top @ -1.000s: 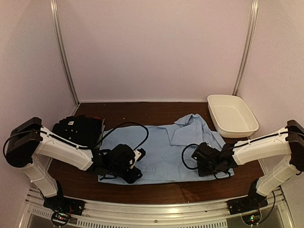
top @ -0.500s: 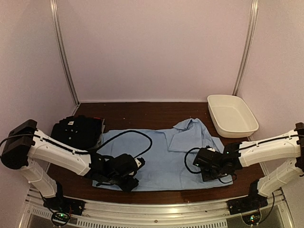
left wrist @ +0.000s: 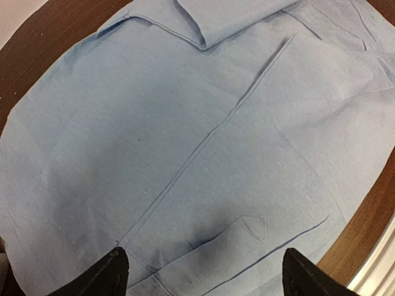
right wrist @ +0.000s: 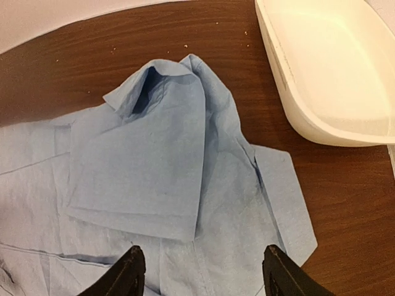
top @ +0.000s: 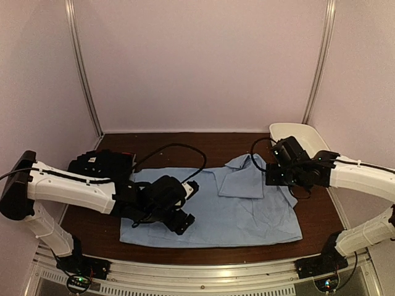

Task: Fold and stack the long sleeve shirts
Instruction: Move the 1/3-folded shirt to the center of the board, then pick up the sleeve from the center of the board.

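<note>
While your left claw (left wrist: 207, 265) and right claw (right wrist: 200, 271) hung released and empty above the blue shirt (left wrist: 185, 123), the folded flap (right wrist: 142, 166) ahead of the right claw could have slid open if a low finger snagged it.

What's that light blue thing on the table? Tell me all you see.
A light blue shirt of thin woven-looking cloth, nearly flat on the brown table. A long seam runs along it, a patch pocket beside that, one part folded back over its right end. The left claw and right claw hang open above it.
</note>
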`<state>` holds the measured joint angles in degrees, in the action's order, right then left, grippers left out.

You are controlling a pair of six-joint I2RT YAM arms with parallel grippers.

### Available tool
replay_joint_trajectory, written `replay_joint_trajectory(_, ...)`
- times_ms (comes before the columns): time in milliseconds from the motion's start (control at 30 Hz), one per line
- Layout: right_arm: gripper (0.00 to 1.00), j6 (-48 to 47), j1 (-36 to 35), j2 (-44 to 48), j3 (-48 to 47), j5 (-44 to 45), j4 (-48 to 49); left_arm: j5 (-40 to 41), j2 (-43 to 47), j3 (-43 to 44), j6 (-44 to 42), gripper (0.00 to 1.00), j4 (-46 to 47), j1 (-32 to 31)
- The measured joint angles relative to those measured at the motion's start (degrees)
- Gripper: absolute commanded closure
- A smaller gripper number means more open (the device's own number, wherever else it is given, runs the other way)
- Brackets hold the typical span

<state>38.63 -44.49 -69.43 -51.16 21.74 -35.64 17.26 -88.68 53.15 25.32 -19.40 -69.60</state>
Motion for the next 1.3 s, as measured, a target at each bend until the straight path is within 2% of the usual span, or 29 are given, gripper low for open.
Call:
replay_joint_trajectory(100, 0.34, -5.0, 5.0, -2.7, -1.9, -2.4, 4.6, -0.2, 0.7, 2.3, -0.7, 0.12, 0.6, 1.6)
replay_joint_trajectory(267, 0.33, -9.7, 7.8, -12.4, -9.2, -6.7, 11.5, -3.0, 1.7, 4.0, -0.7, 0.11, 3.4, 5.6)
replay_joint_trajectory(567, 0.39, -8.8, 9.5, -31.4, -19.7, -10.4, 19.4, -6.9, 2.2, 4.0, 1.9, 0.11, 6.1, 11.1)
replay_joint_trajectory(867, 0.44, -7.1, 10.6, -41.6, -24.6, -10.7, 21.4, -8.1, 2.8, 3.8, 2.3, 0.11, 6.5, 11.2)
replay_joint_trajectory(967, 0.52, -6.9, 11.1, -43.8, -25.8, -11.0, 22.1, -8.3, 2.8, 3.7, 2.3, 0.11, 6.5, 11.2)
replay_joint_trajectory(1133, 0.78, -6.6, 12.1, -45.0, -26.4, -11.5, 22.6, -8.3, 2.8, 3.5, 2.2, 0.11, 6.6, 11.2)
replay_joint_trajectory(1300, 0.96, -6.8, 12.2, -44.7, -26.3, -11.9, 23.5, -8.3, 2.8, 3.4, 2.2, 0.11, 6.9, 11.7)
